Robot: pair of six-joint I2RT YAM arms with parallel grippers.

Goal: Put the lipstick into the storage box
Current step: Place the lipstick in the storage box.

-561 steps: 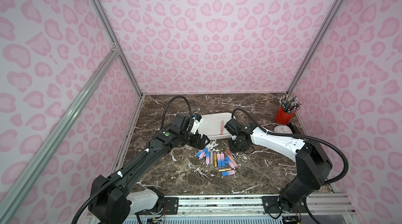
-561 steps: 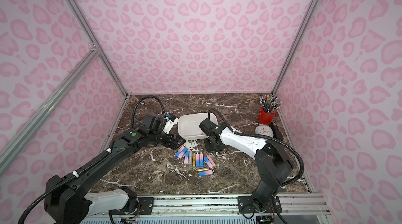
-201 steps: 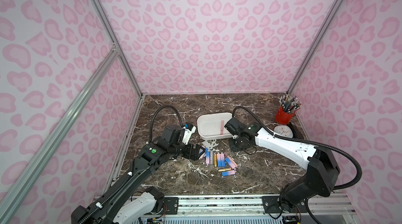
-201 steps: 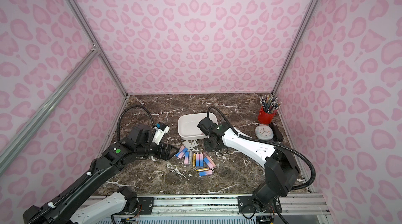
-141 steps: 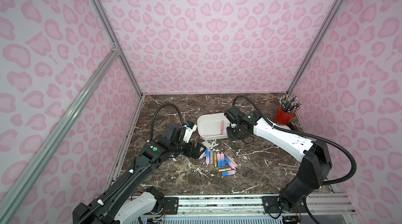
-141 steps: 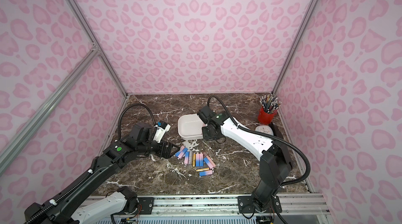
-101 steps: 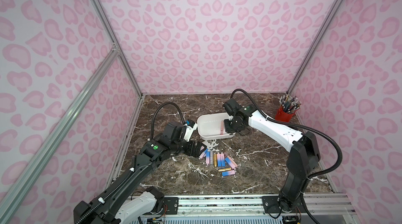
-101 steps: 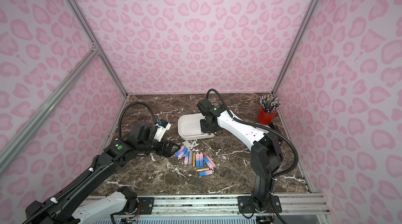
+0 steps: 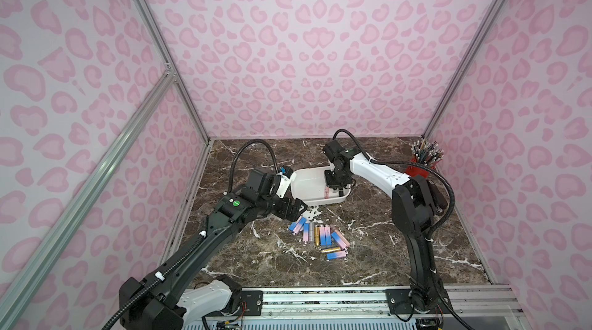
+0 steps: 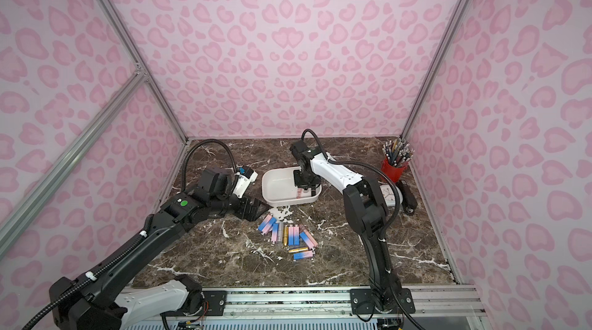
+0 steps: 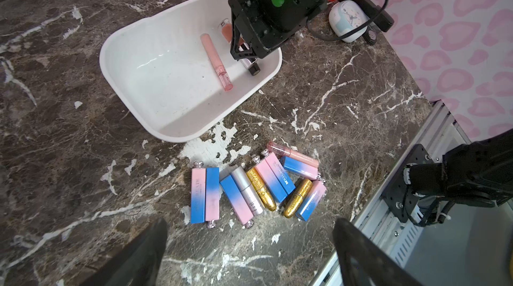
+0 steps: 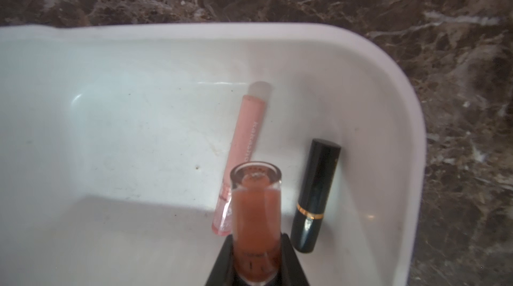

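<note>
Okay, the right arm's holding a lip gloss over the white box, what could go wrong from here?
The right gripper is shut on the coral gloss tube directly above the pink tube and black lipstick; dropped, it could strike them and bounce over the storage box's low wall.
The open left gripper hovers beside the lipstick pile; a crowded grab could scatter tubes.
</note>
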